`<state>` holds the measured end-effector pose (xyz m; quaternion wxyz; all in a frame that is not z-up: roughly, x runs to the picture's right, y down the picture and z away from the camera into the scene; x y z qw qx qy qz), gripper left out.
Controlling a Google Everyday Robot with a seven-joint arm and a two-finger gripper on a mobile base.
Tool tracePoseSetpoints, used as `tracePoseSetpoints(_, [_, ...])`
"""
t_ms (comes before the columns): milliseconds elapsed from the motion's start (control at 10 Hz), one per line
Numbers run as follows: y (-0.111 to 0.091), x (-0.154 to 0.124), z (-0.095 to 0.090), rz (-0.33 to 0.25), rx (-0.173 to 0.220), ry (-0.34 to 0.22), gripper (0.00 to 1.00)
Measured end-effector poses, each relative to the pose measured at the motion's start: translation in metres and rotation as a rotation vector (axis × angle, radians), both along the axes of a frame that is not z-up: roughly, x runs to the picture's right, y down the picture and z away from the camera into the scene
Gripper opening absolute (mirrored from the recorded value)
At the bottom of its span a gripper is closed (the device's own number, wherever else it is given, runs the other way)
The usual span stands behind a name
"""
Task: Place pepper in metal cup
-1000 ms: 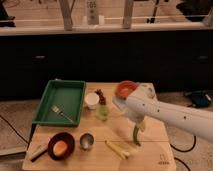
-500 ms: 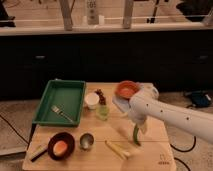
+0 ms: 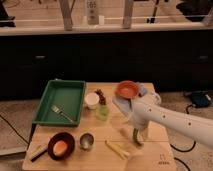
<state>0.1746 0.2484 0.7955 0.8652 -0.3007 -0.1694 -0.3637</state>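
The dark-green pepper (image 3: 136, 138) lies on the wooden table (image 3: 155, 150), right of centre near the front. My gripper (image 3: 137, 131), at the end of the white arm coming in from the right, hangs directly over the pepper's upper end and stands open. Whether it touches the pepper I cannot tell. The small shiny metal cup (image 3: 86, 141) stands upright at the front, well left of the gripper, with nothing showing inside it.
A pale yellow stick-like vegetable (image 3: 117, 149) lies between cup and pepper. A dark bowl (image 3: 61, 146) holding something orange sits front left. Behind are a green tray (image 3: 45, 102) with a fork (image 3: 61, 112), a white cup (image 3: 91, 99), a light-green cup (image 3: 103, 112) and an orange bowl (image 3: 127, 89).
The gripper has come down a little toward the pepper. Everything else on the table stays where it was.
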Motion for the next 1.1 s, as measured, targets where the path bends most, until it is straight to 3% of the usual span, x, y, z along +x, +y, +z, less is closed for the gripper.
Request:
tracePoseSetpoints(600, [0.021,0.012,0.010,0.026,-0.018,0.012,0.80])
tracePoseSetpoints(1100, [0.015,0.020,0.014,-0.003,-0.027,0.013,0.80])
